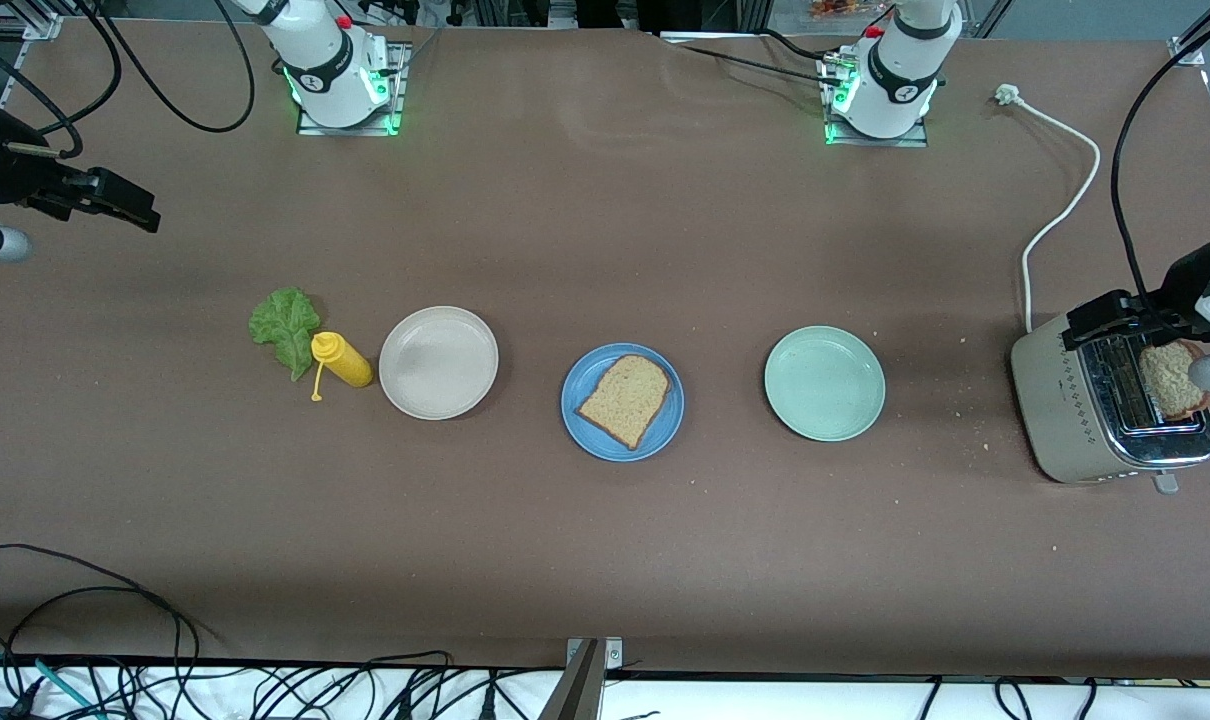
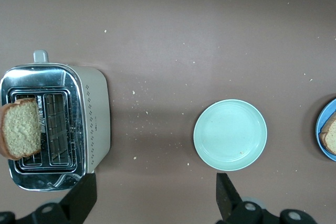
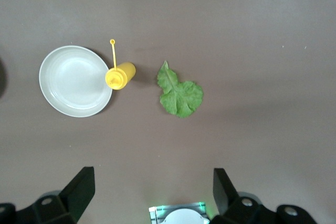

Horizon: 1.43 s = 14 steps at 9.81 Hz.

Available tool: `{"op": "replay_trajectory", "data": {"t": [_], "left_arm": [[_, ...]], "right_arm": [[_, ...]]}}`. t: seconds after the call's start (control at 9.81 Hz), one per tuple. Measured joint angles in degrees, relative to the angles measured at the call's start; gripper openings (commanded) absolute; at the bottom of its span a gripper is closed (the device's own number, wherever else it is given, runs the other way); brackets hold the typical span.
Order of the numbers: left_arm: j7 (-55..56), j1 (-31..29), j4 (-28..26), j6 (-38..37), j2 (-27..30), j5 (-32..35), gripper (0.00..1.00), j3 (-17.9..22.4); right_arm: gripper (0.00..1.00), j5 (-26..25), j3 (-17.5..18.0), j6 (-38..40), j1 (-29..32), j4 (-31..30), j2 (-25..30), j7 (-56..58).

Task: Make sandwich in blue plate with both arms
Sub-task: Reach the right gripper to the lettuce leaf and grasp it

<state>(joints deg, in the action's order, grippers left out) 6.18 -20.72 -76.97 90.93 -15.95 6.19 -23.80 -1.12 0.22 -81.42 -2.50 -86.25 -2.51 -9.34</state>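
Front view: a round mid-blue plate (image 1: 622,402) lies at the middle of the brown surface (image 1: 605,560) and carries one brown wholegrain bread slice (image 1: 625,399); a beige-white plate (image 1: 438,362) lies toward the right arm's end and a pale mint-green plate (image 1: 824,383) toward the left arm's end. A crinkled green lettuce leaf (image 1: 286,327) lies beside a yellow squeeze bottle (image 1: 342,359), itself just beside the beige-white plate. A second bread slice (image 1: 1173,378) stands in a slot of the silver toaster (image 1: 1110,410) at the left arm's end. The left hand (image 1: 1115,318) hangs over the toaster; the right hand (image 1: 115,205) hangs over bare surface near the right arm's end, apparently waiting. Left wrist view: the left hand (image 2: 152,195) shows its two fingers wide apart and empty, above the toaster (image 2: 79,124), the slice in the slot (image 2: 21,128) and the mint-green plate (image 2: 230,135); an edge of the blue plate (image 2: 321,124) shows with its slice (image 2: 331,135). Right wrist view: the right hand (image 3: 153,190) likewise has its fingers apart and holds nothing, above the lettuce leaf (image 3: 179,94), the bottle (image 3: 119,75) and the beige-white plate (image 3: 75,81). Judged progress: the base slice is placed; the lettuce and the top slice remain to be brought to the blue plate, so the task seems about a third done.
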Motion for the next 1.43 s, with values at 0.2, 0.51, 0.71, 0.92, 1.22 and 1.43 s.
{"op": "replay_trajectory", "data": {"t": [0.2, 0.51, 0.71, 0.92, 1.22, 1.43], "left_arm": [[0.00, -0.01, 0.01, -0.11, -0.01, 0.00, 1.00, -0.05], [0.00, 0.01, 0.01, -0.14, 0.00, 0.00, 1.00, -0.70], [0.00, 0.00, 0.02, -0.15, 0.00, 0.00, 1.00, -0.91], [0.00, -0.01, 0.04, -0.16, 0.00, -0.01, 1.00, -0.92], [0.00, -0.02, 0.05, -0.17, 0.00, -0.01, 1.00, -0.92], [0.00, -0.02, 0.06, -0.17, 0.00, -0.01, 1.00, -0.92]], "right_arm": [[1.00, 0.02, 0.06, 2.14, -0.30, -0.19, -0.40, -0.13], [1.00, -0.05, -0.03, 2.25, -1.10, -0.79, -3.58, -0.80], [1.00, -0.14, -0.70, 0.51, 0.42, -2.85, -6.94, 0.23], [1.00, -0.19, -1.74, -6.41, 1.35, -9.24, -8.26, 1.33], [1.00, -0.24, -3.68, -22.99, 1.54, -25.32, -9.08, 3.28], [1.00, -0.25, -3.71, -34.41, 1.53, -34.22, -10.03, 3.32]]}}
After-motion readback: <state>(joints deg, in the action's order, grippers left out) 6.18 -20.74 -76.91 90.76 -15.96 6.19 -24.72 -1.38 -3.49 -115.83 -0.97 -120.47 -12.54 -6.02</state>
